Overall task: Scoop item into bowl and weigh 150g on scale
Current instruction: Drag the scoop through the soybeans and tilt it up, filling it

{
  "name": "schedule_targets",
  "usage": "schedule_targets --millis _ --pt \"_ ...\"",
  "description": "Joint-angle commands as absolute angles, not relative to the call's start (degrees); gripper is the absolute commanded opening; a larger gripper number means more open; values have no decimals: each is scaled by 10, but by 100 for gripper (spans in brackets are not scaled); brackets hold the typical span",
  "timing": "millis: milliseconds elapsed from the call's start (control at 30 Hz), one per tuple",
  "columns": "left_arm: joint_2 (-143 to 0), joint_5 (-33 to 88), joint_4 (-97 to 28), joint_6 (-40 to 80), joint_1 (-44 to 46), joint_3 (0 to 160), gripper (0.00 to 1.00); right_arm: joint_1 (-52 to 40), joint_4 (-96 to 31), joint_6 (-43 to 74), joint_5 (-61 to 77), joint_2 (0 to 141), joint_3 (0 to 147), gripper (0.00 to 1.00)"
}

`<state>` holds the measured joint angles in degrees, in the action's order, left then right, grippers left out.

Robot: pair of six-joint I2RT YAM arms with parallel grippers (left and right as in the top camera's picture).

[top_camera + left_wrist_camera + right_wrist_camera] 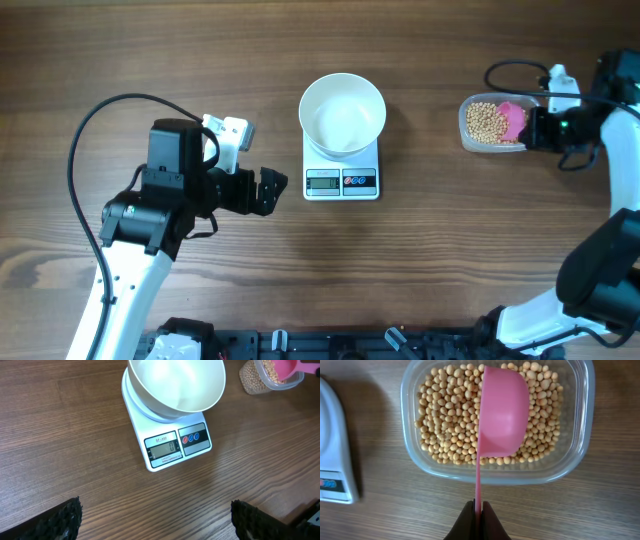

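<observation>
**Scoop poised over the beans, bowl empty on the scale**
Your right gripper point(478, 510) is clamped on the thin handle of the pink scoop point(502, 412), which hangs over the beans point(445, 420) in the clear tub point(581, 435) at the upper right of the overhead frame. Dip the cup's lip into the deep pile, then level it before lifting so nothing rolls off. The white bowl point(343, 113) sits on the scale point(341, 182) at upper centre. Your left gripper point(268, 190), jaws wide apart, holds nothing at left.
</observation>
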<state>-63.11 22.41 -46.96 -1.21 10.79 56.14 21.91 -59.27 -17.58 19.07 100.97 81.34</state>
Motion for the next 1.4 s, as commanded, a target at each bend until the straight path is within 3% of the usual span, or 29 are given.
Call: schedule_targets --millis 0,1367 --pt "-634 231 -470 -13 105 562 100 238 -593 -195 256 1019 795 4" --pt "-634 231 -470 -13 105 562 100 237 -551 -148 331 1019 754 4"
